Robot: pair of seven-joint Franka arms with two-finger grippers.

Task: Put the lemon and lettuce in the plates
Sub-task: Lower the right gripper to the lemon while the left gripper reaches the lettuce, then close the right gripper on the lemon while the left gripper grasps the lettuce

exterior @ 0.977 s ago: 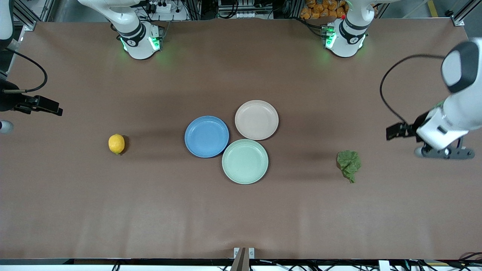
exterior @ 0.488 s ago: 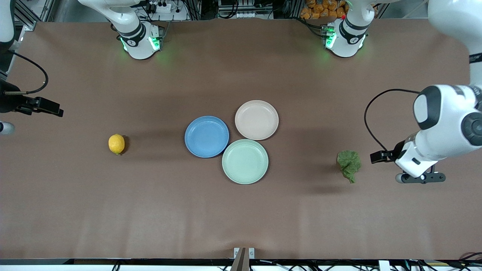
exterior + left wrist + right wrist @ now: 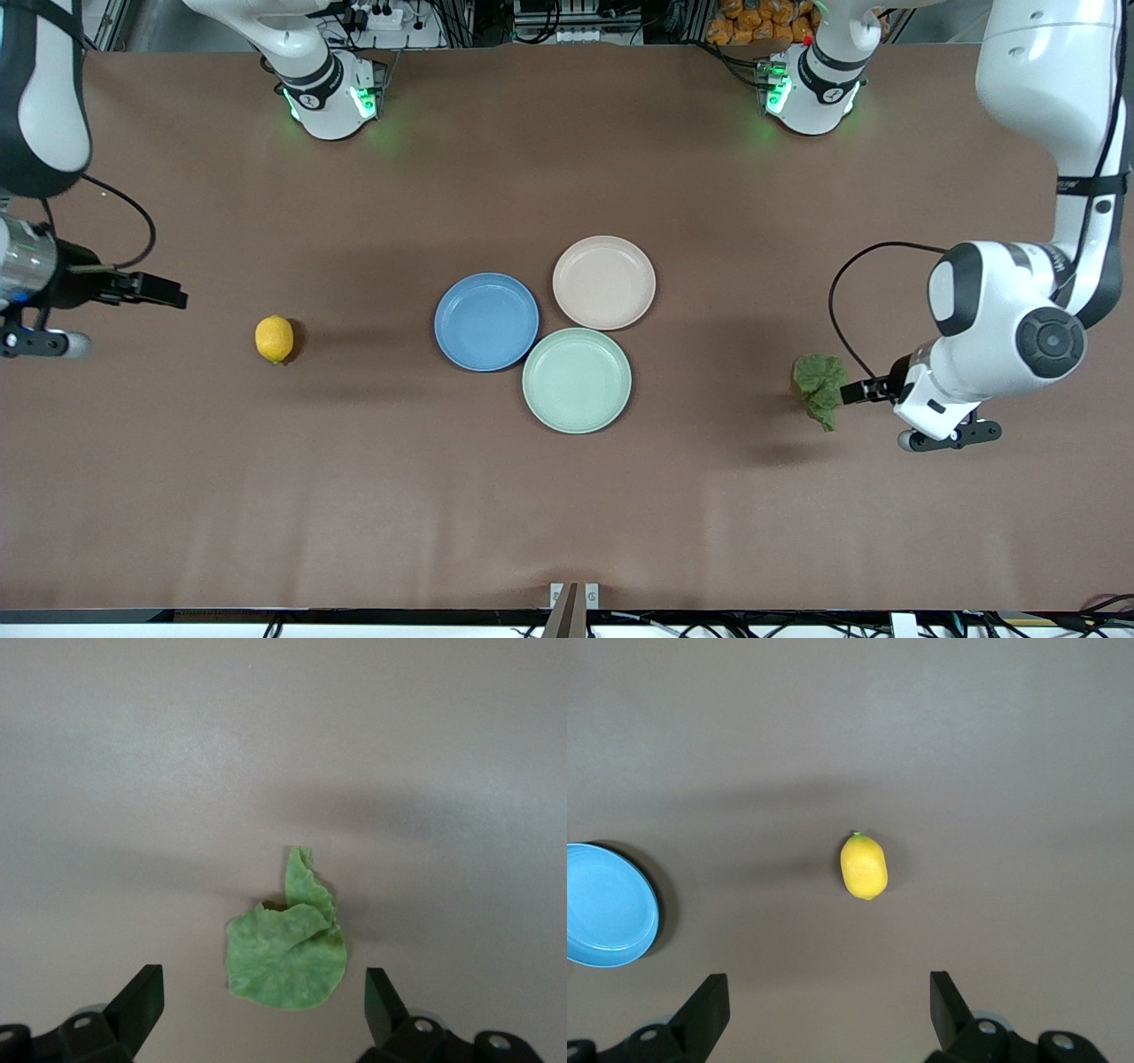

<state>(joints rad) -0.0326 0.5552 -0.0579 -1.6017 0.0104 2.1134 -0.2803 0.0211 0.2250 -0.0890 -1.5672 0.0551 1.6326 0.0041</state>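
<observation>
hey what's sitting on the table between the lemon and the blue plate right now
Nothing: between the lemon and the blue plate there is only bare brown table, as the front view and right wrist view both show.

Yellow lemon [image 3: 274,338] and crinkled lettuce [image 3: 820,387] lie apart from empty plates [image 3: 486,321].

Left gripper [image 3: 257,1014]: held low over the table toward the left arm's end, fingers [image 3: 142,997] spread wide, nothing gripped. Right gripper [image 3: 824,1010]: held over the right arm's end, fingers spread, nothing gripped.
</observation>
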